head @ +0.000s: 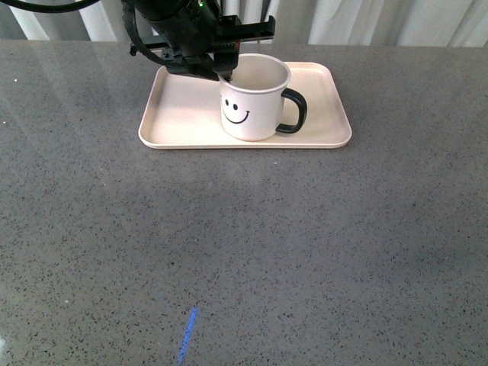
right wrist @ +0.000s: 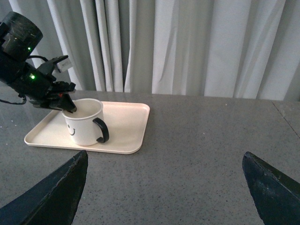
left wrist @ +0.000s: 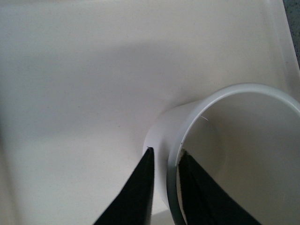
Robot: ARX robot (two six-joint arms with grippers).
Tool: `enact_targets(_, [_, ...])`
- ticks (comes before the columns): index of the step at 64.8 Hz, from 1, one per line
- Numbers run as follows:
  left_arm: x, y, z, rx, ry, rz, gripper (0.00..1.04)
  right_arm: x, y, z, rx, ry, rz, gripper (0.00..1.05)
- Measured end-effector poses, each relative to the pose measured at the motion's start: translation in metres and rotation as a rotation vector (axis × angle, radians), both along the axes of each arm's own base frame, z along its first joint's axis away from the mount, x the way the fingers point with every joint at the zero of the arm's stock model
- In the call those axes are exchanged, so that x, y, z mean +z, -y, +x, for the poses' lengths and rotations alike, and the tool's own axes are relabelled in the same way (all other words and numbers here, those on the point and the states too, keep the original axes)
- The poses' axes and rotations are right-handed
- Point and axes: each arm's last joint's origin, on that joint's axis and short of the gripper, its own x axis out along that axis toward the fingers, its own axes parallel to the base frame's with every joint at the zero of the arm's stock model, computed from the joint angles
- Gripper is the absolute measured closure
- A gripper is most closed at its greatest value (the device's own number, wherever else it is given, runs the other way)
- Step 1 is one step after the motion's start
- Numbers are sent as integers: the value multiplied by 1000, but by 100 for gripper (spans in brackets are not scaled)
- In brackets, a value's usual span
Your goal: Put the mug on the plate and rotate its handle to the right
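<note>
Your left gripper (left wrist: 165, 153) is clamping the rim of the mug (head: 252, 107), one finger inside and one outside. Only the left wrist view is showing this. The mug is standing upright on the plate (head: 171, 114), with its handle (head: 296, 110) pointing right. Your right gripper (right wrist: 164, 157) is hanging wide open, well apart.

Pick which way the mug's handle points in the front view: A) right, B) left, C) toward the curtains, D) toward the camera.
A: in the front view the mug stands on the plate with its black handle sticking out to the right of the smiley face.
</note>
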Motion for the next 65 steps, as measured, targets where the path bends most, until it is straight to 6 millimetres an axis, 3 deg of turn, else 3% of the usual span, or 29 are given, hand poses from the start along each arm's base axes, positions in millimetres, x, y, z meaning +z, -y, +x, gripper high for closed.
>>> enact_targets(16, [5,1,-4,-9,12,-1,44,0,0,0,0,0,0,9])
enact_targets(31, [35,-7,-23,-17,94,-12,8,0,0,0,0,0,0,9])
enact_targets(42, [67,-24,-47,18,202,-20,9,0,0,0,0,0,0,9])
enact_targets(50, [85,-52,-66,81,284,-13,9,0,0,0,0,0,0,9])
enact_targets(57, [84,-56,-66,93,287,-3,9,0,0,0,0,0,0,9])
enact_targets(65, [65,-68,-81,305,674,117,29,0,0,0,1,0,0,9])
